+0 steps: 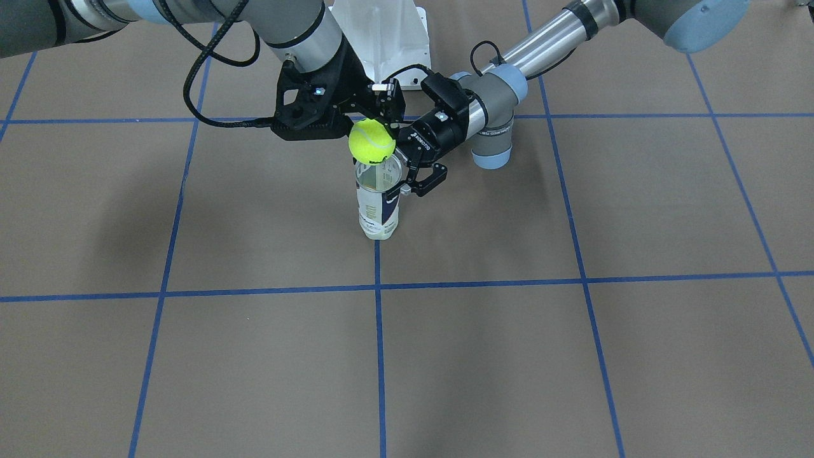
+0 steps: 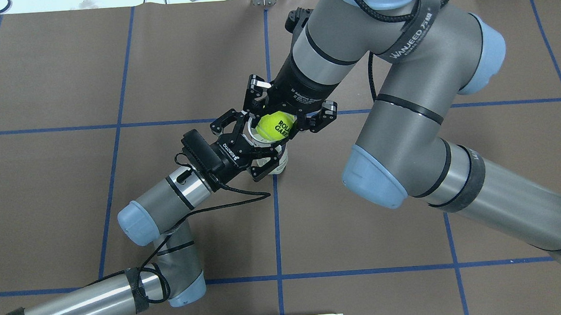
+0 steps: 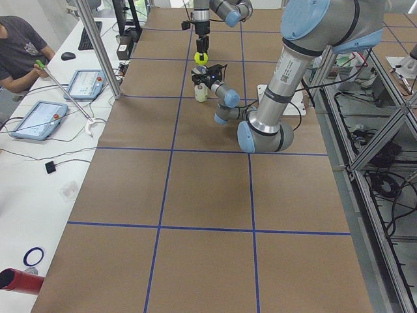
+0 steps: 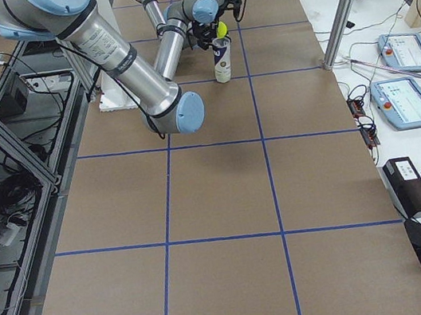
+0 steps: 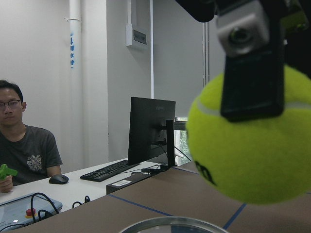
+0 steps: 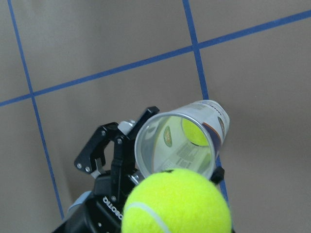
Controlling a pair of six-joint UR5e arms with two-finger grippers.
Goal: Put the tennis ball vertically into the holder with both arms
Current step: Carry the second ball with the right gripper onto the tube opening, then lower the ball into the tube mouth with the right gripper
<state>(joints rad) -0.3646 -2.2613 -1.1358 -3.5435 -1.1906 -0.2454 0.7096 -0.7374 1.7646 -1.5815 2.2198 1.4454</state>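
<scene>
The right pincer (image 1: 375, 117) hung downward and was clamped on a fuzzy yellow-green tennis ball (image 1: 372, 142), its black fingers (image 2: 299, 122) pressed against the ball's sides. The ball sat directly above the open mouth of the holder (image 1: 379, 207), close to the rim but not inside it. The left pincer (image 1: 407, 186) reached in level from the side and gripped the holder near its top, its jaws closed partway around the clear wall.

The holder stood upright on the brown tabletop (image 1: 509, 356), on a line of blue tape (image 1: 379, 356). It was a clear plastic cylinder with a white and navy label around its lower body.

The right wrist view looked straight down past the ball (image 6: 177, 201) into the holder (image 6: 214, 121), and only there did a second yellow ball (image 6: 197, 131) show at the bottom, along with the thin round rim. The overhead view showed black lettering printed on the gripped ball (image 2: 277, 126). The left wrist view saw the ball (image 5: 252, 145) very large, with a black finger (image 5: 252, 73) over its face and the holder's rim (image 5: 172, 225) at the bottom edge; beyond it sat a person (image 5: 24, 145) at a white desk with a black monitor (image 5: 150, 128) and keyboard (image 5: 104, 170). The front-facing view showed a white metal base (image 1: 385, 38) behind the arms.
</scene>
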